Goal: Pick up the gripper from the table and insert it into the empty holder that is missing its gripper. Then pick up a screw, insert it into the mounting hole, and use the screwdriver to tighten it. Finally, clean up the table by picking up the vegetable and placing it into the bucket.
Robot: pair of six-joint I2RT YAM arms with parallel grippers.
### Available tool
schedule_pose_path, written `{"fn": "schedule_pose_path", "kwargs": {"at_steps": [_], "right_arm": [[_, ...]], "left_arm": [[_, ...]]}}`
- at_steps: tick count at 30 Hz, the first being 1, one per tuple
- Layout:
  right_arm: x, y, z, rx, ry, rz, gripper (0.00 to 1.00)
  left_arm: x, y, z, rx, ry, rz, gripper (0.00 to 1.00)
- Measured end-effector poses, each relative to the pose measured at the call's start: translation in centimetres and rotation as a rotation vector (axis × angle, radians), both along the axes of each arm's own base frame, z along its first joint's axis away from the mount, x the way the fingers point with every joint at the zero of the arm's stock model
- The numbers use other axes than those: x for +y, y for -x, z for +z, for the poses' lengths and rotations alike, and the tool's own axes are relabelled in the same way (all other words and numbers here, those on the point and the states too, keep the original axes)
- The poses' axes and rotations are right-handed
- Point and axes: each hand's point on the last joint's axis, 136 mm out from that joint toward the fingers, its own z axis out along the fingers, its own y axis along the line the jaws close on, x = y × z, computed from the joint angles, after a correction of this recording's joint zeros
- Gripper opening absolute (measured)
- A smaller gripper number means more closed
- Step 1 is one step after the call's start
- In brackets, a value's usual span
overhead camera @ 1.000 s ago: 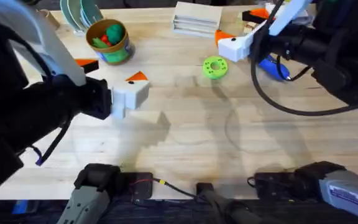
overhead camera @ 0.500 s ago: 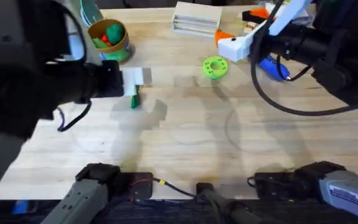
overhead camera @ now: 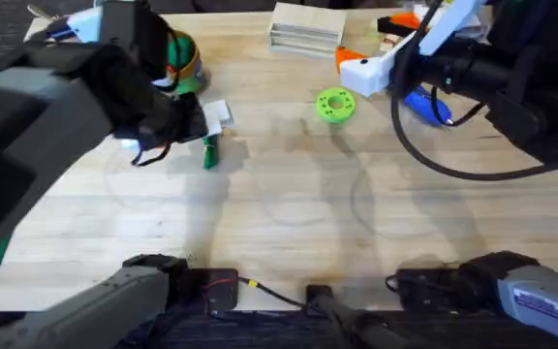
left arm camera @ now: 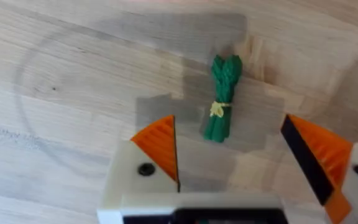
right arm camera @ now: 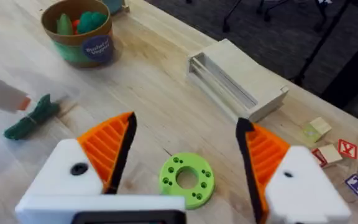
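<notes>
The vegetable (left arm camera: 222,99), a slender green bundle tied with yellow, lies flat on the wood (overhead camera: 209,153) (right arm camera: 33,118). My left gripper (left arm camera: 230,127) hangs over it, open, an orange ribbed pad on each white finger, and its tip (overhead camera: 217,114) sits just behind the vegetable. The brown bucket (overhead camera: 184,60) (right arm camera: 79,31) with toy food inside stands at the back left, partly behind my left arm. My right gripper (right arm camera: 185,143) (overhead camera: 361,70) is open and empty above the lime-green disc (right arm camera: 187,179). The blue screwdriver (overhead camera: 424,105) lies under my right arm. A loose gripper piece, an empty holder and screws are out of view.
A pale wooden box (overhead camera: 306,27) (right arm camera: 238,81) lies at the back centre. The lime-green disc (overhead camera: 334,105) lies right of centre. Small lettered blocks (right arm camera: 328,140) sit at the back right. Bare wood (overhead camera: 298,213) stretches across the middle and front.
My left arm has swung from the front left toward the back, bringing its gripper over the vegetable near the bucket. The right arm has not moved.
</notes>
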Motion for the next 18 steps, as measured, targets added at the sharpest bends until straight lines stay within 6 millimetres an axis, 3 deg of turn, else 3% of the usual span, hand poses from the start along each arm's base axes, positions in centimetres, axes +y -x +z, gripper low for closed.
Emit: {"fn": "schedule_pose_path", "kwargs": {"at_steps": [6,18], "right_arm": [[0.0,0.0,0.0,0.000,0.000,0.000,0.991],[0.0,0.0,0.0,0.000,0.000,0.000,0.991]], "left_arm": [[-1.0,-2.3,-2.8,0.022,-0.034,0.010,0.992],[-0.9,-1.8,-6.2,0.137,-0.069,0.016,0.993]]}}
